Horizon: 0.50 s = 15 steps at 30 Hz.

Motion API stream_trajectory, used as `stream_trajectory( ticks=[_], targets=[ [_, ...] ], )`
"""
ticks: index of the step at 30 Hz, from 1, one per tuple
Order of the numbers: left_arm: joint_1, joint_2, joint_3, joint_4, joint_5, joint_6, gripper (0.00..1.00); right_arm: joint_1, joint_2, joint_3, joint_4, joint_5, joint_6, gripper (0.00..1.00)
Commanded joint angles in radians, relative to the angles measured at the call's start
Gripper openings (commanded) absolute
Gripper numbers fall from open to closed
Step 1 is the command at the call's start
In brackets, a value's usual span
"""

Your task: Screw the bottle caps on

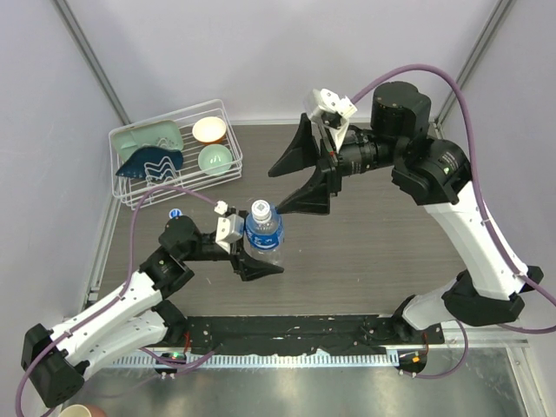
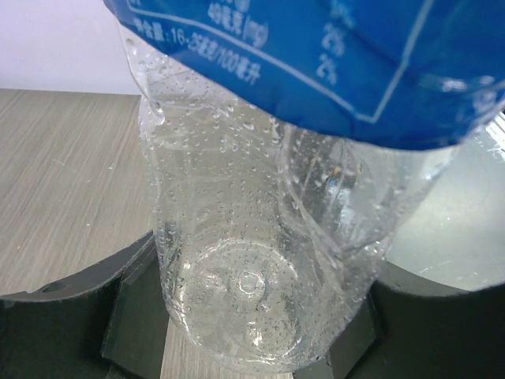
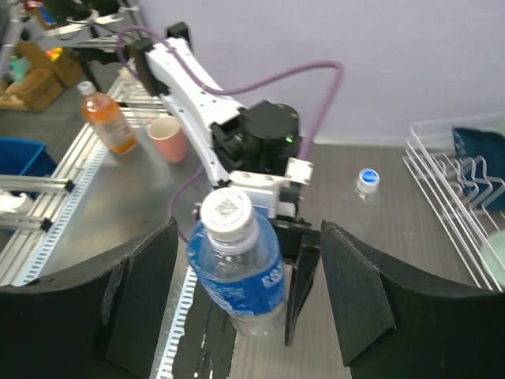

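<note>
Wooden table (image 1: 373, 248), left end effector (image 1: 259, 252) grasping bottle (image 1: 265, 234), right end effector (image 1: 274, 191) released near cap (image 1: 261, 208).

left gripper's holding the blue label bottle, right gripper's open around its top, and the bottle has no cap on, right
No: the bottle has a white cap on its neck, as the right wrist view shows. The left gripper does hold it, and the right gripper is open around its top.

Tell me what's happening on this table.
The jaws of the left arm hold a blue-labelled bottle roughly upright. A white cap sits on its neck. The jaws of the right arm stand open beside that top, gripping nothing. A second cap lies loose on the table near the dish rack.
</note>
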Motion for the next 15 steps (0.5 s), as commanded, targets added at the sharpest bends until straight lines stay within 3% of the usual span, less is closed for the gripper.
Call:
stream_trajectory(
  ticks=[1,15],
  targets=[
    [-0.005,0.001,0.018,0.021,0.047,-0.015,0.00,-0.003,-0.037,0.011,0.126,-0.202,0.009,0.77],
    [-0.019,0.026,0.029,0.023,0.059,-0.016,0.00,-0.003,-0.023,-0.145,0.322,-0.271,0.113,0.76]
  ],
)
